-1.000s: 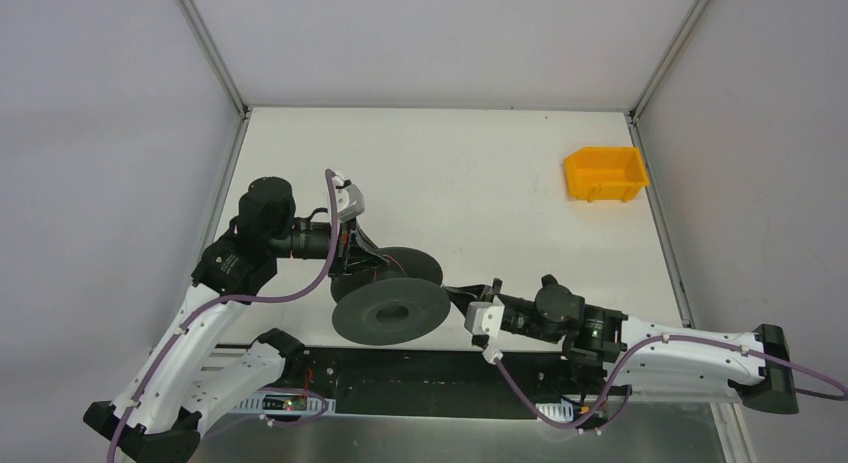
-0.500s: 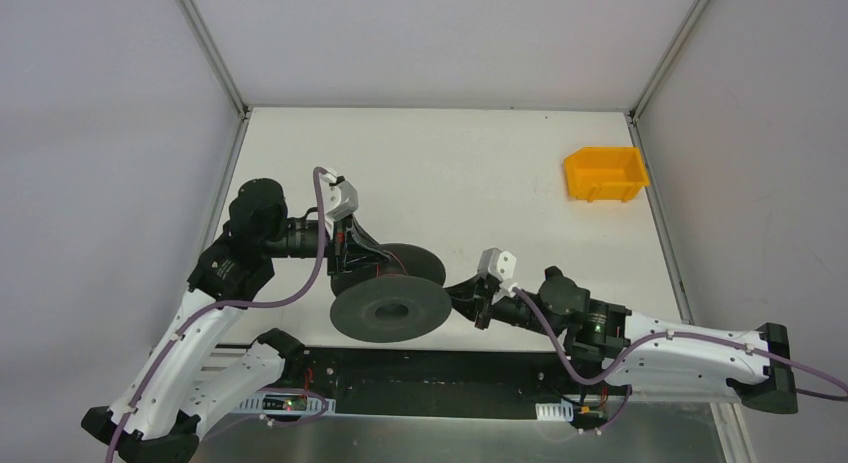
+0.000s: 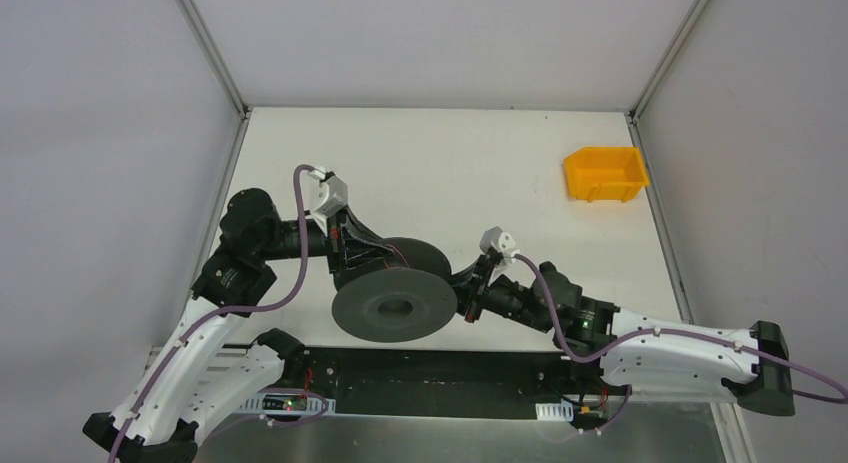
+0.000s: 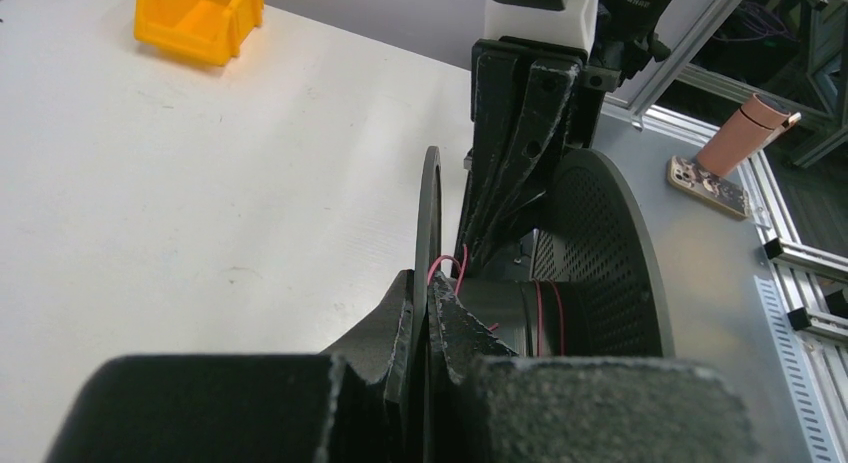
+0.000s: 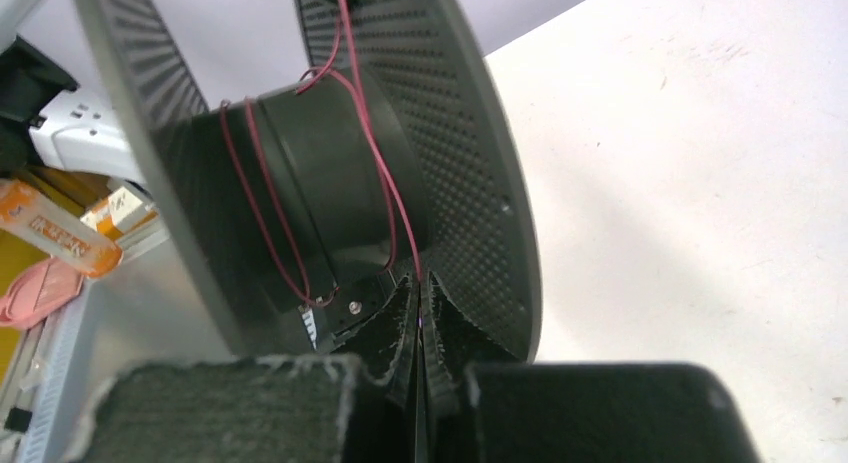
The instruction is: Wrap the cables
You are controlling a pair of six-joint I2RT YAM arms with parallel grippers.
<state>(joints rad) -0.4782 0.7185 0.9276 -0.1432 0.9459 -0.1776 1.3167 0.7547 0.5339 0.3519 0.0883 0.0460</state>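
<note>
A black two-flanged spool (image 3: 390, 305) is held tilted above the table's near edge. My left gripper (image 3: 372, 251) is shut on the rim of one flange (image 4: 428, 213), with a finger on each side of it in the left wrist view (image 4: 430, 288). The cable is a very thin red wire (image 5: 385, 188) with a few turns round the spool's hub (image 5: 320, 173). It runs down across the hub into my right gripper (image 5: 418, 283), which is shut on it. My right gripper (image 3: 464, 295) sits at the spool's right side. The wire's turns also show in the left wrist view (image 4: 545, 318).
An orange bin (image 3: 604, 173) stands at the far right of the table. The table's front edge and metal framing (image 4: 800, 283) lie just in front of the spool. The right arm's fingers (image 4: 520, 133) reach between the flanges.
My right gripper has turned and risen a little, up against the spool. My left gripper has risen a little, still holding the flange.
</note>
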